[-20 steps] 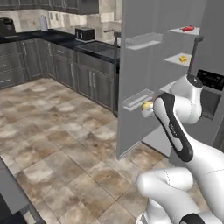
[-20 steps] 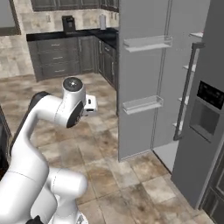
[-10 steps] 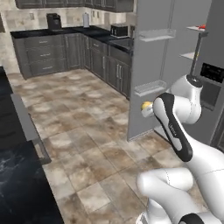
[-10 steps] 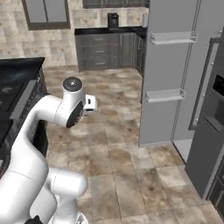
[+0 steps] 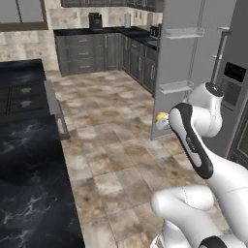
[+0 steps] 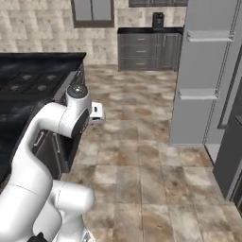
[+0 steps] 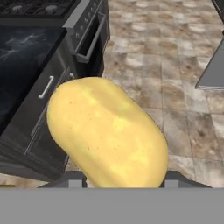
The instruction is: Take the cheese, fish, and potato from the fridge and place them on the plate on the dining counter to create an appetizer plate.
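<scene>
Hand view: tool (image 7: 119,183) apparently gripping potato (image 7: 107,133), aimed floorward.

The potato (image 7: 107,133) sits between the end effector (image 7: 118,177) fingers, above the tiled floor (image 5: 111,131). The stove (image 7: 65,26) lies to its left, the fridge (image 5: 193,63) door to its right

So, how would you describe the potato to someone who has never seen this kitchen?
Find the white arm in front of the grey fridge. At its tip, the gripper holds the potato: a smooth yellow oval, the one rounded yellow thing among grey cupboards and brown tiles.
</scene>
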### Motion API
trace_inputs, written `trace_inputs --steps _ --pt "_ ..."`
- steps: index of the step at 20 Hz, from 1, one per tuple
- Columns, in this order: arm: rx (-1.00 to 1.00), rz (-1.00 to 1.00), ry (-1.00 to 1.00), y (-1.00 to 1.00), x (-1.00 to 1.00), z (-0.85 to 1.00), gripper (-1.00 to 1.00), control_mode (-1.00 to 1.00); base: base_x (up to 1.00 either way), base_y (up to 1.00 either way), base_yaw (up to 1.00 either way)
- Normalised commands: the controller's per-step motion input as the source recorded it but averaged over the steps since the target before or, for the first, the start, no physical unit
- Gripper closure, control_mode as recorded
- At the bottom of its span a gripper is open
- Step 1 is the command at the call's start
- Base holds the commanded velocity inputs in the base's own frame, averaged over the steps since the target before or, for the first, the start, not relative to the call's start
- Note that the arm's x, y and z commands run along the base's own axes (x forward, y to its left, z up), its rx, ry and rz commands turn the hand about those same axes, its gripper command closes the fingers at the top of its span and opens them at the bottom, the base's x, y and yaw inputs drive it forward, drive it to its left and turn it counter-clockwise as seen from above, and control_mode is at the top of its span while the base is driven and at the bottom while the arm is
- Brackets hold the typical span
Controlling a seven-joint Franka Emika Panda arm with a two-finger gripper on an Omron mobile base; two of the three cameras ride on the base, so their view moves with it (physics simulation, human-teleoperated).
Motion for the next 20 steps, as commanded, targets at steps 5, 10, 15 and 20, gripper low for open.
trace_inputs --steps 5,10,15,20 --pt "0.00 0.00 0.00 0.00 0.00 0.00 1.00 1.00 -1.00 0.00 0.31" --pt "0.00 0.00 0.00 0.00 0.00 0.00 1.00 1.00 -1.00 0.00 0.30" --pt "0.00 0.00 0.00 0.00 0.00 0.00 1.00 1.00 -0.99 0.02 0.27" --pt "0.00 0.00 0.00 0.00 0.00 0.00 1.00 1.00 -0.29 0.64 0.12"
